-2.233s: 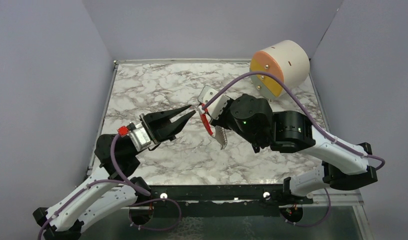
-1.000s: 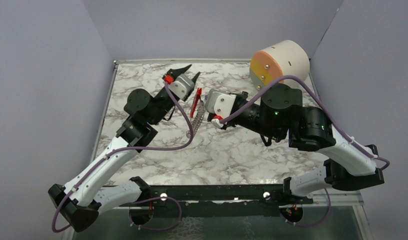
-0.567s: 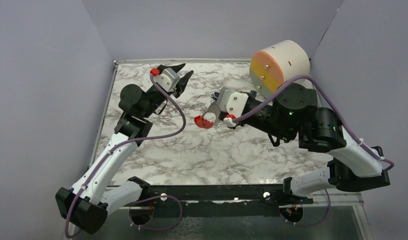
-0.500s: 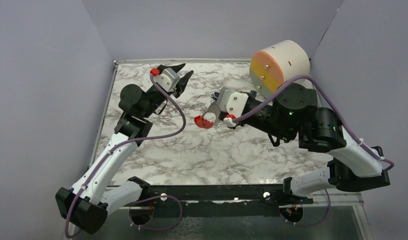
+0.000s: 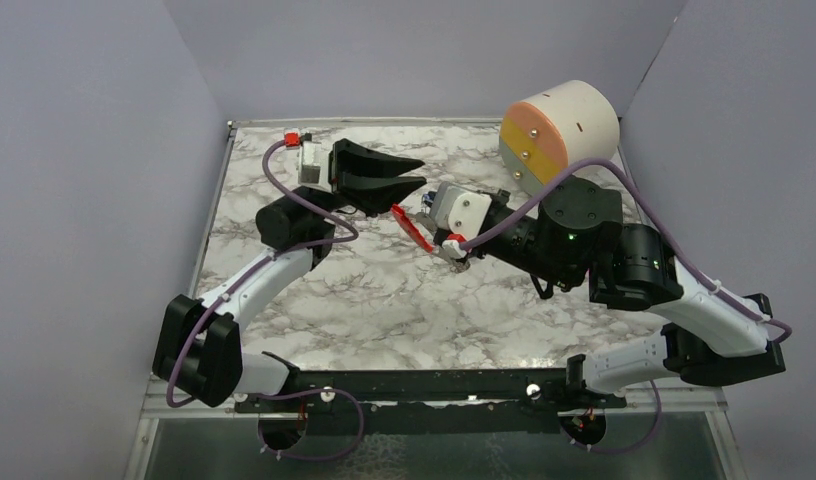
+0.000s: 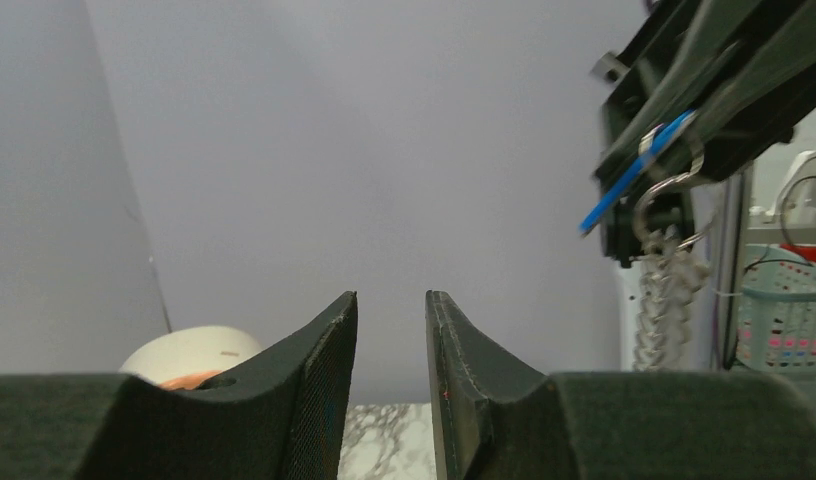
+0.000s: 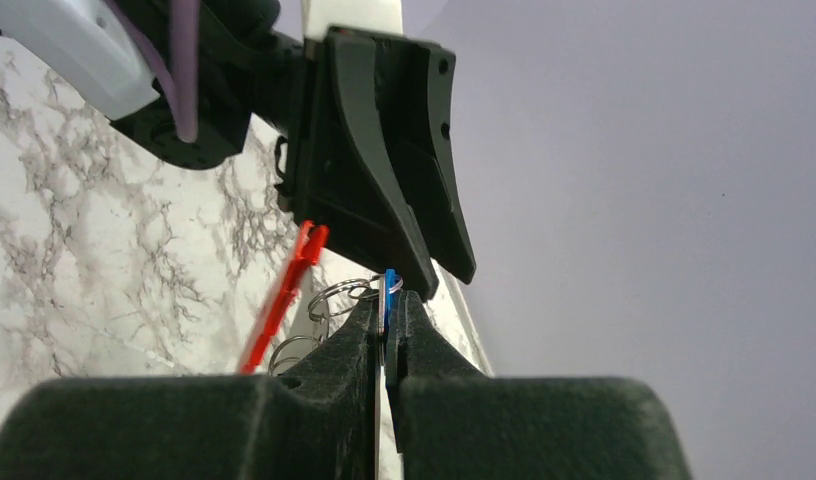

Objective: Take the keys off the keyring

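My right gripper (image 7: 388, 298) is shut on the blue-headed key (image 7: 389, 285), held above the table; a thin silvery blade is pinched beside it. Small silver split rings (image 7: 336, 296) and the red keyring (image 7: 279, 300) hang to its left. In the top view the keyring (image 5: 412, 228) is a slanted red strip just left of my right gripper (image 5: 431, 207). My left gripper (image 5: 422, 172) is open and empty, pointing right, just above and behind the ring. In the left wrist view its jaws (image 6: 391, 300) stand apart, with the blue key (image 6: 634, 178) and a hanging chain (image 6: 664, 300) at upper right. The other silvery keys do not show clearly.
The round cream and orange drawer unit (image 5: 559, 125) stands at the back right. Purple cables with small red plugs (image 5: 454, 242) run along both arms. Grey walls close in the marble table (image 5: 384, 300) on three sides.
My left gripper has swung from pointing at the back wall to pointing right, close to the right gripper. The keyring has turned from a hanging curve to a slanted strip.
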### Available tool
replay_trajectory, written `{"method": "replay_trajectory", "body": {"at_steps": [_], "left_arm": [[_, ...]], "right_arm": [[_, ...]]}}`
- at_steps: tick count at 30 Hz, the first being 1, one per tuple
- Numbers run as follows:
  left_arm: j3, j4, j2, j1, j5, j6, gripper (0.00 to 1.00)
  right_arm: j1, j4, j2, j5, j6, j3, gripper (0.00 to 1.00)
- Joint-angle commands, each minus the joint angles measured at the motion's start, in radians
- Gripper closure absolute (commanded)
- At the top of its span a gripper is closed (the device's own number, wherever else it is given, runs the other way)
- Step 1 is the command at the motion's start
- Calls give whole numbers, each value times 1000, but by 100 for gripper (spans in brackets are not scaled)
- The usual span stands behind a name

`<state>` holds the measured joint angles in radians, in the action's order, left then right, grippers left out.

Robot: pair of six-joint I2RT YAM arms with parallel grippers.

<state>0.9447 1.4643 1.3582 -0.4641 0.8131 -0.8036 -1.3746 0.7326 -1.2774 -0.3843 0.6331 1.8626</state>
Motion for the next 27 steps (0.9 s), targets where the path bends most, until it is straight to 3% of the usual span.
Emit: {"method": "replay_trajectory", "body": {"at_steps": [1, 11, 27], "left_arm": [[-33, 143, -85, 4, 35, -116, 65], [-41, 125, -113, -14, 34, -120, 63], [-17, 294, -25, -31, 42, -267, 64]], "right_arm": [[-6, -72, -3, -54, -3, -11, 99], [-5, -107, 2, -44, -7, -31, 99], [-6, -123, 8, -57, -3, -53, 99]]}}
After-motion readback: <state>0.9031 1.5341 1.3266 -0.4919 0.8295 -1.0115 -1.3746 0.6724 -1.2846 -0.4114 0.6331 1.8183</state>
